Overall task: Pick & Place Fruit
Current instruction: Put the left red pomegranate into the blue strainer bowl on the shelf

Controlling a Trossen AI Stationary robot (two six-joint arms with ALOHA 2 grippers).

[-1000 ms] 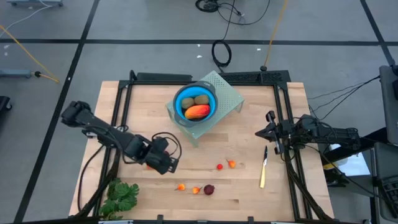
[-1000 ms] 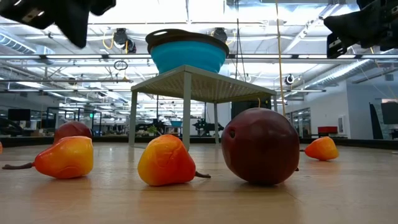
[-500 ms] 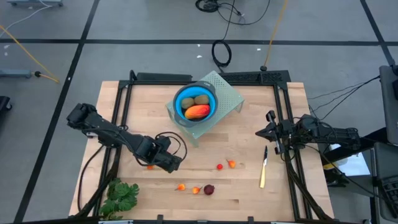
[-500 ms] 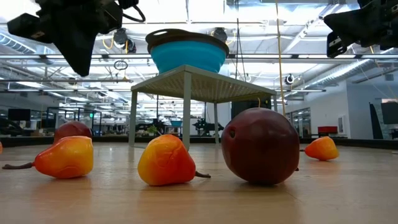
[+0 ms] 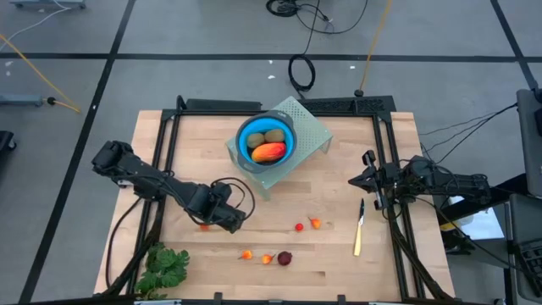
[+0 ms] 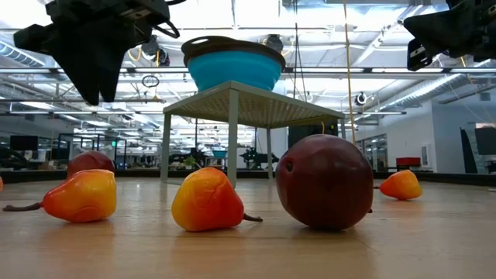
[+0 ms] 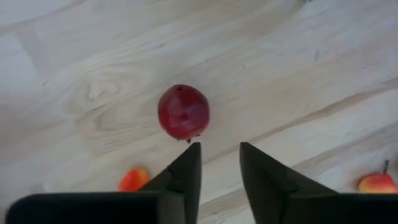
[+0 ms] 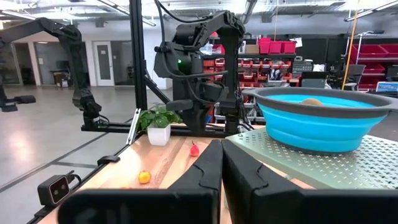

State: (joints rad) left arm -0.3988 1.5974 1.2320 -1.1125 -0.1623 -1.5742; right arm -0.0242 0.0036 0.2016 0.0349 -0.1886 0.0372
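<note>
- Using the blue bowl (image 5: 266, 140) as the landmark, the nearest fruit to the front edge of the table (image 5: 339, 280) lies well in front of the bowl: a dark red ball (image 5: 284, 257), with a small orange pear-shaped piece (image 5: 268, 258) just beside it and another orange piece (image 5: 246, 254) a little farther toward the left arm's side.
- A bit closer to the bowl sit a tiny red piece (image 5: 299, 227) and a tiny orange piece (image 5: 316, 224), near each other but apart.
- The leafy green bunch (image 5: 163, 268) rests at the table's front corner on the left arm's side, well apart from the bowl.
- The left gripper (image 5: 230, 219) hangs above the wood in front of the bowl; its fingers (image 7: 186, 171) stand a little apart with nothing between them, and a second dark red ball (image 7: 183, 112) lies on the wood just beyond their tips.
- The yellow-handled knife (image 5: 359, 231) lies in front of the bowl toward the right arm's side.
- The right gripper (image 5: 370, 180) waits off to the bowl's right, clear of the table, with its fingers (image 8: 205, 171) nearly pressed together and empty.
- The bowl stands on a pale green rack (image 5: 309, 131) and holds one long orange-red piece (image 5: 268, 152) and two brown-green ovals (image 5: 273, 135).
</note>
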